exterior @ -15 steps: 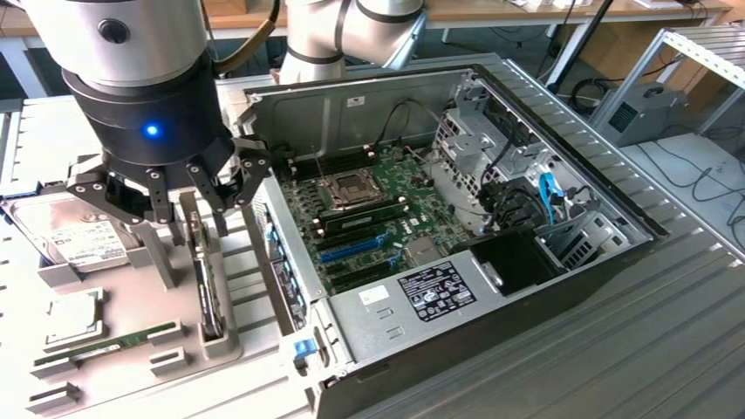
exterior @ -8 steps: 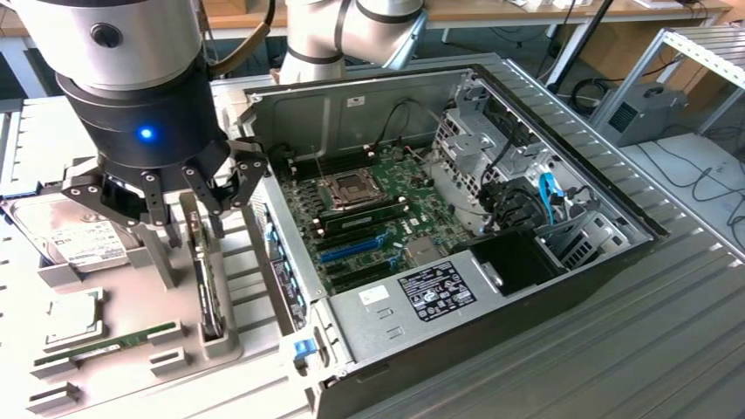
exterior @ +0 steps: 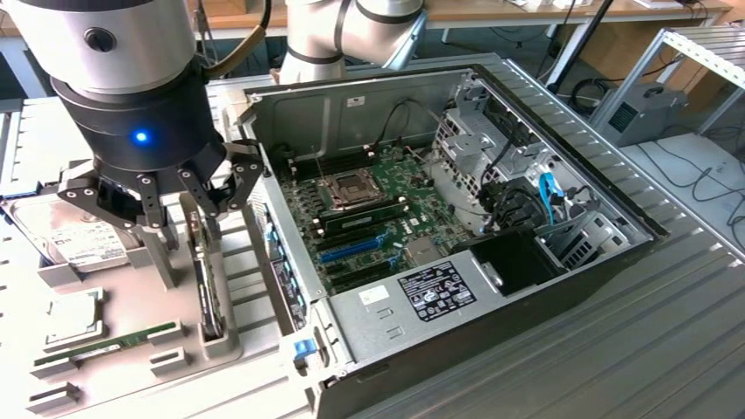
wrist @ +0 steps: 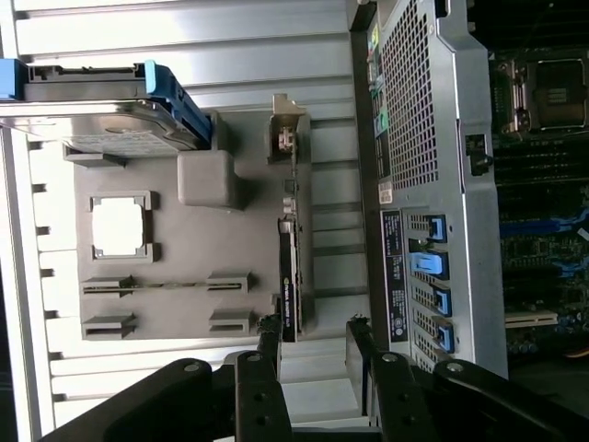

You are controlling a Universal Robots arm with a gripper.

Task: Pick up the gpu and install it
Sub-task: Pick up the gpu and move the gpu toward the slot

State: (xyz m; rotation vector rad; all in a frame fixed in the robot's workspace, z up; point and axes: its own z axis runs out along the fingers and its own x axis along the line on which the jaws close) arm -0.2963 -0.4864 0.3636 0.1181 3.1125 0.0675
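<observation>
Beside the open computer case (exterior: 349,105) (wrist: 414,110), the gpu (exterior: 208,288) (wrist: 290,276) stands on edge in a slot of the grey parts tray (exterior: 140,371) (wrist: 175,249), along the tray's edge nearest the case. The gripper (exterior: 181,244) (wrist: 313,336) hangs over one end of the card, fingers part open and holding nothing. A hard drive (exterior: 70,236) and a RAM stick (exterior: 105,342) lie farther from the case.
</observation>
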